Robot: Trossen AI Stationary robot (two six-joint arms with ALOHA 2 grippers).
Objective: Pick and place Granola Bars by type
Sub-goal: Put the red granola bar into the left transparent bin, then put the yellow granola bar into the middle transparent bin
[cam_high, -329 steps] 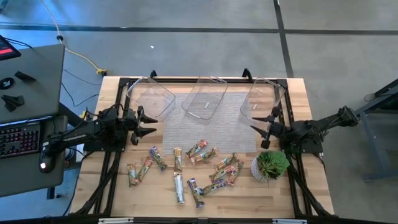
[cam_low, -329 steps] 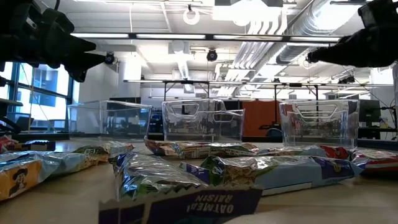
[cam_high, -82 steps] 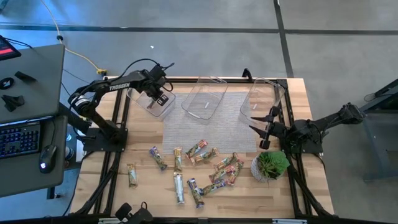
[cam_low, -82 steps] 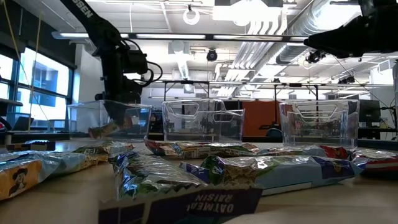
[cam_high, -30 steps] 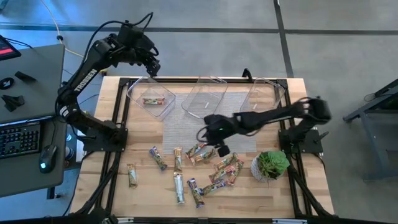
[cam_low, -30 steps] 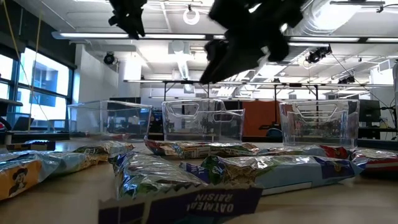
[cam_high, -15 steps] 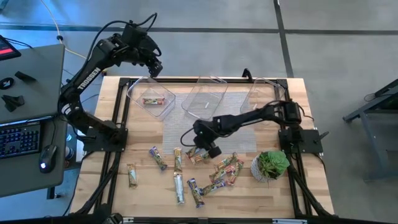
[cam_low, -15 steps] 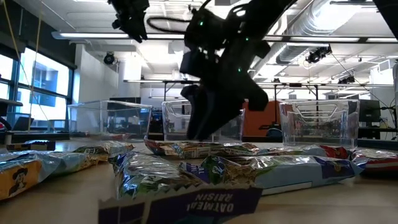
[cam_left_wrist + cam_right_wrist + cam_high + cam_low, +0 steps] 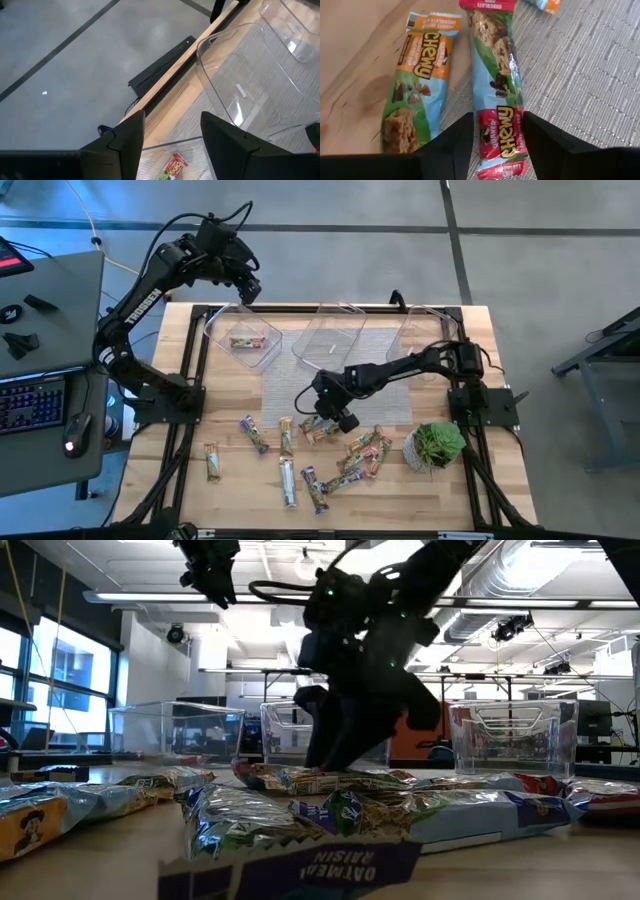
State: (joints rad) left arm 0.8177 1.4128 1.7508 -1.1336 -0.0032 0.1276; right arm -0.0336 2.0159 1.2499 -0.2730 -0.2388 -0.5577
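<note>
Several granola bars (image 9: 335, 452) lie scattered on the near half of the table; one more bar (image 9: 243, 341) lies in the far-left clear bin (image 9: 222, 320). My right gripper (image 9: 319, 423) is open and low over the middle bars. In the right wrist view its fingers (image 9: 455, 147) stand on either side of a red-ended Chewy bar (image 9: 496, 85) that lies flat at the mat's edge, next to an orange-ended bar (image 9: 417, 85). My left gripper (image 9: 248, 290) is open and empty, raised above the far-left bin's far rim. My right gripper (image 9: 497, 145) comes at the red-ended bar's red end (image 9: 499, 131) from above, with its fingers across the bar, one on each long side. The bar lies flat on the table. I cannot tell whether the fingers touch it.
Three clear bins stand along the far edge: left, middle (image 9: 312, 338) and right (image 9: 408, 340). A grey mat (image 9: 350, 375) covers the table's centre. A small potted plant (image 9: 437, 445) stands near the right edge, close to the rightmost bars.
My right gripper has moved toward the table's left and come down from well above the bars to table height, ending over the red-ended bar. One bar has gone from the table into the far-left bin; the other bars have stayed where they were.
</note>
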